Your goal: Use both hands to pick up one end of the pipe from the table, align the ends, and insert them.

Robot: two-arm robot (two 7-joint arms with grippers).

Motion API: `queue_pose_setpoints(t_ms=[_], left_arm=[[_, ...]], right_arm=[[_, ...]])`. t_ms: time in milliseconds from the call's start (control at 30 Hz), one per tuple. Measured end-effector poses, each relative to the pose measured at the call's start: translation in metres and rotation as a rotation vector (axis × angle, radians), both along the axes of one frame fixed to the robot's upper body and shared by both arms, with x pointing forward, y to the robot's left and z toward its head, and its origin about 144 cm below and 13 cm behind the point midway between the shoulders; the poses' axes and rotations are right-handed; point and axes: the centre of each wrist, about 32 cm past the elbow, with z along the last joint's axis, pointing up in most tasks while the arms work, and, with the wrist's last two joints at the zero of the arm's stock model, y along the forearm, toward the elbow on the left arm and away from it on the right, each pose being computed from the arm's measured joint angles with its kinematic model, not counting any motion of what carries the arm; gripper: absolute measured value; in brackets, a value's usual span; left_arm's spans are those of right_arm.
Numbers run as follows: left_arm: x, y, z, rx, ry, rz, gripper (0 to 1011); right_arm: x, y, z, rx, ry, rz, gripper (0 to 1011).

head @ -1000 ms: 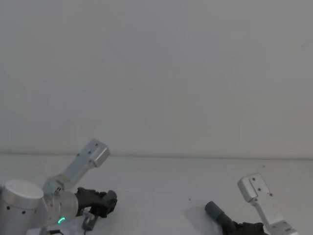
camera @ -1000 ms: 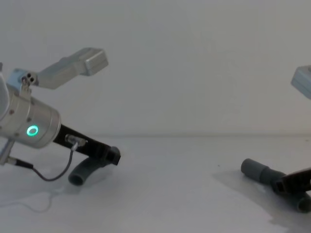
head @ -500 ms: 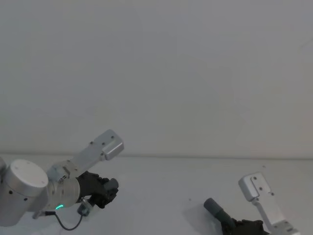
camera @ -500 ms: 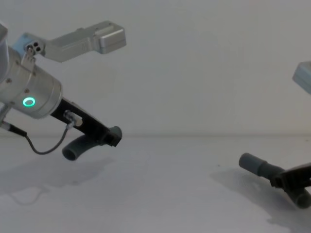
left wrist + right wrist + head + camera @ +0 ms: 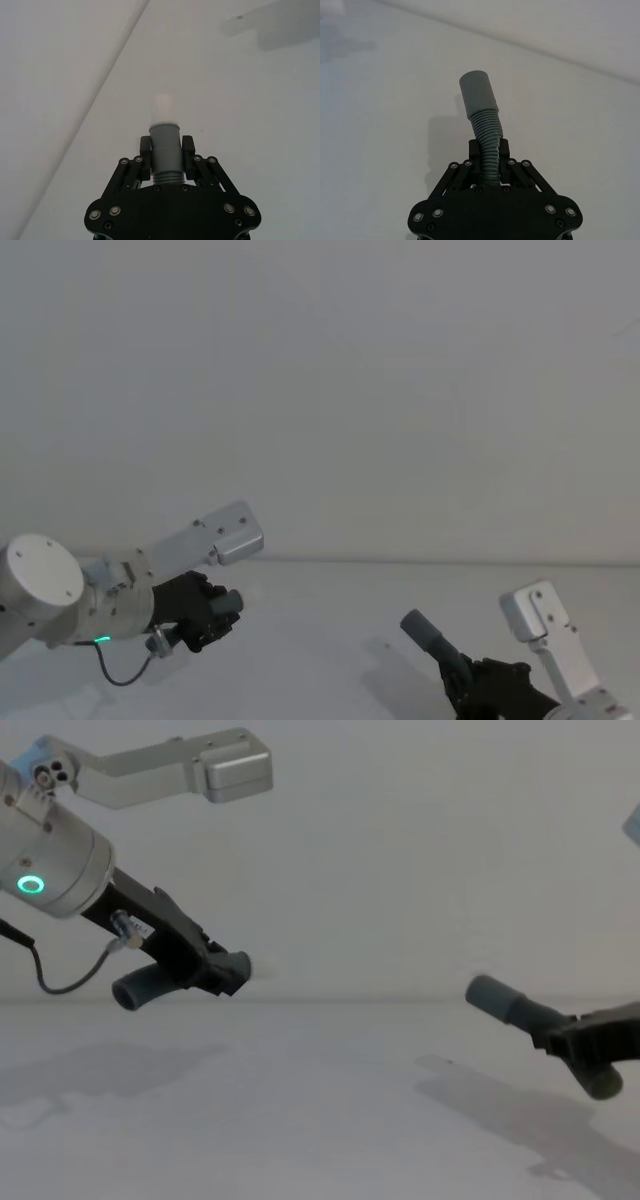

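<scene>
The left gripper (image 5: 222,972) hung above the table's (image 5: 320,1120) left side, its fingers pinching the spigot pipe piece (image 5: 135,990), whose white tip (image 5: 162,107) pointed rightward. Above the table's right edge, the right gripper (image 5: 560,1038) clamped the socket pipe piece (image 5: 538,1015), its grey cuff (image 5: 490,994) aimed left. Both pieces were off the surface, well apart.

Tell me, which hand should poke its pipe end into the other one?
Probably the left hand: it grips right behind its white tip, while the right hand holds ribs well back from its socket.
</scene>
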Motion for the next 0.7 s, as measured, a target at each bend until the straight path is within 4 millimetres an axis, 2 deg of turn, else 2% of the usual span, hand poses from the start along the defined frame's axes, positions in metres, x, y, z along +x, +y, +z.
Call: queue_pose_setpoints(t_ms=[700], left_arm=[[0.033,0.021,0.024,0.069,-0.023,-0.254,328]], right_arm=[[0.007,-0.022,-0.014,0.077,-0.133,0.290,182]])
